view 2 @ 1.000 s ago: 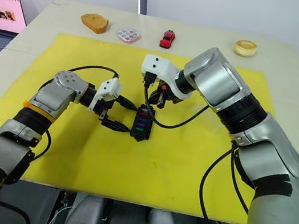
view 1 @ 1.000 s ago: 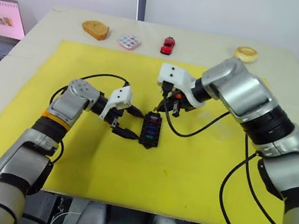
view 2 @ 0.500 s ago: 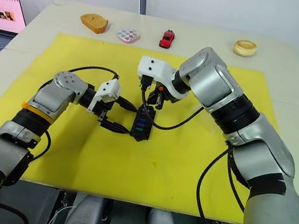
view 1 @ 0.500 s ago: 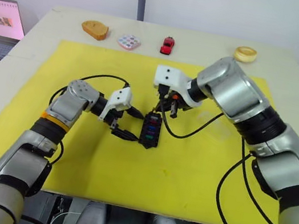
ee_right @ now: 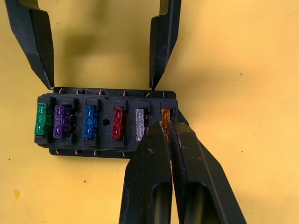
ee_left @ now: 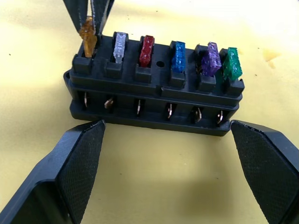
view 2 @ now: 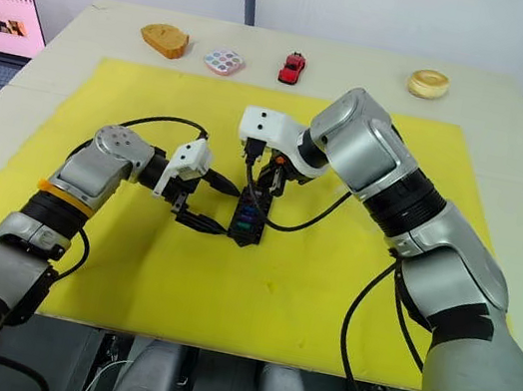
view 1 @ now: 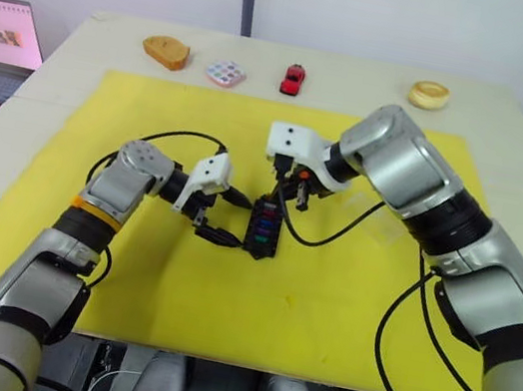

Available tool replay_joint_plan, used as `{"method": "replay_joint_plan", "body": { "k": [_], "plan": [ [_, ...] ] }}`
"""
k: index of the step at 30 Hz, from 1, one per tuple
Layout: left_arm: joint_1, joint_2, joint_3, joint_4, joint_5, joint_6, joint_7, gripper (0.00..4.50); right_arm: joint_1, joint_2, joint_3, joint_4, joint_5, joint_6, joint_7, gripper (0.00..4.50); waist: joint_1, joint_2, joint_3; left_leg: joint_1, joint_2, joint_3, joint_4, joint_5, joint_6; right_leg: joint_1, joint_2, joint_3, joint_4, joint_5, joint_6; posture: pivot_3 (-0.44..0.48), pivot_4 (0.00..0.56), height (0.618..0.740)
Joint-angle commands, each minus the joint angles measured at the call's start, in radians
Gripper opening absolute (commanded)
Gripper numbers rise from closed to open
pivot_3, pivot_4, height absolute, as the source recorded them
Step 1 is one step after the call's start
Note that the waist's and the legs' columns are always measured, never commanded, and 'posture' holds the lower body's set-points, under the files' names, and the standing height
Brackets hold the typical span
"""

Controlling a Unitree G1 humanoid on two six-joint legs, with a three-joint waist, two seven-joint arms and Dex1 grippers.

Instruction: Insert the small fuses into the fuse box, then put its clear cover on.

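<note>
**Amber fuse going into the last slot of the fuse box**

The amber fuse (ee_left: 88, 41) is pinched at its top by the right gripper (ee_right: 166, 128), whose two black fingers are clenched on it, and its blades sit in the end slot of the fuse box (view 1: 264, 226). It stands a little higher than its neighbours, so I judge it not yet fully seated. Beside it in the row stand the clear-grey fuse (ee_left: 120, 46), red fuse (ee_left: 146, 50), blue fuse (ee_left: 178, 50), purple fuse (ee_left: 211, 58) and green fuse (ee_left: 231, 64).

Such a chip is tiny, light and rigid, with thin metal blades that would likely bend if pushed in tilted; the plastic head is the only sensible place to hold it, and the push should go straight down.

The box lies near the middle of the yellow mat (view 1: 128, 263). It is light and would probably slide under that push. The left gripper (view 1: 229, 215) is spread wide, its fingertips at the two ends of the box's long side, bracing rather than gripping.

The clear cover (view 1: 383, 225) lies on the mat towards the desk's right edge, faint against the yellow; it looks thin and slippery, best taken by its long edges.
</note>
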State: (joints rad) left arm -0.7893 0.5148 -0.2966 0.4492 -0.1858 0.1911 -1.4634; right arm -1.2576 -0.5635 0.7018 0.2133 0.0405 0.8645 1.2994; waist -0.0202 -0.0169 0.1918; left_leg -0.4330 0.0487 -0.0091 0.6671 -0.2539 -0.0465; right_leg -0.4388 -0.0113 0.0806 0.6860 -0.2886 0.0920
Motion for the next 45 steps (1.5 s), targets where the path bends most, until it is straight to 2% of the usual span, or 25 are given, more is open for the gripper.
{"method": "replay_joint_plan", "body": {
  "k": [1, 25, 41, 42, 44, 45],
  "plan": [
    [0.005, 0.003, 0.02, -0.05, -0.014, 0.006, -0.007, 4.47, -0.008, 0.012, -0.016, 0.009, -0.027, -0.022, 0.001, 0.0, 0.0, 0.0, 0.0, 0.0, 0.0, 0.0, 0.0, 0.0, 0.0, 0.0, 0.0, 0.0, 0.0, 0.0, 0.0, 0.0, 0.15, 0.74],
    [0.029, -0.006, 0.016, -0.071, -0.002, -0.009, 0.014, 4.47, -0.011, 0.094, 0.06, 0.114, -0.185, -0.109, 0.089, 0.0, -0.001, 0.0, 0.0, 0.007, 0.0, 0.0, 0.0, 0.0, 0.0, 0.007, 0.0, 0.0, 0.0, 0.0, 0.0, 0.0, 0.15, 0.74],
    [0.037, 0.01, 0.02, -0.081, -0.004, -0.009, 0.014, 4.47, 0.023, 0.078, -0.002, 0.03, -0.21, -0.11, 0.101, 0.0, -0.003, 0.0, 0.0, 0.008, 0.0, 0.0, 0.0, 0.0, 0.0, 0.008, 0.0, 0.0, 0.0, 0.0, 0.0, 0.0, 0.15, 0.74],
    [0.036, 0.01, 0.02, -0.08, -0.004, -0.009, 0.013, 4.5, 0.026, 0.078, -0.009, 0.023, -0.208, -0.097, 0.097, 0.67, -0.003, 0.0, 0.0, 0.008, 0.0, 0.0, 0.0, 0.0, 0.0, 0.008, 0.0, 0.0, 0.0, 0.0, 0.0, 0.0, 0.15, 0.74],
    [0.036, 0.012, 0.021, -0.079, -0.005, -0.01, 0.011, 4.5, 0.027, 0.081, -0.023, 0.015, -0.203, -0.062, 0.09, 1.28, -0.003, 0.0, 0.0, 0.008, 0.0, 0.0, 0.0, 0.0, 0.0, 0.008, 0.0, 0.0, 0.0, 0.0, 0.0, 0.0, 0.15, 0.74],
    [0.036, 0.015, 0.023, -0.08, -0.006, -0.009, 0.009, 4.5, 0.028, 0.077, -0.031, 0.002, -0.197, -0.05, 0.095, 1.28, -0.003, 0.0, 0.0, 0.008, 0.0, 0.0, 0.0, 0.0, 0.0, 0.008, 0.0, 0.0, 0.0, 0.0, 0.0, 0.0, 0.15, 0.74]
  ]
}}
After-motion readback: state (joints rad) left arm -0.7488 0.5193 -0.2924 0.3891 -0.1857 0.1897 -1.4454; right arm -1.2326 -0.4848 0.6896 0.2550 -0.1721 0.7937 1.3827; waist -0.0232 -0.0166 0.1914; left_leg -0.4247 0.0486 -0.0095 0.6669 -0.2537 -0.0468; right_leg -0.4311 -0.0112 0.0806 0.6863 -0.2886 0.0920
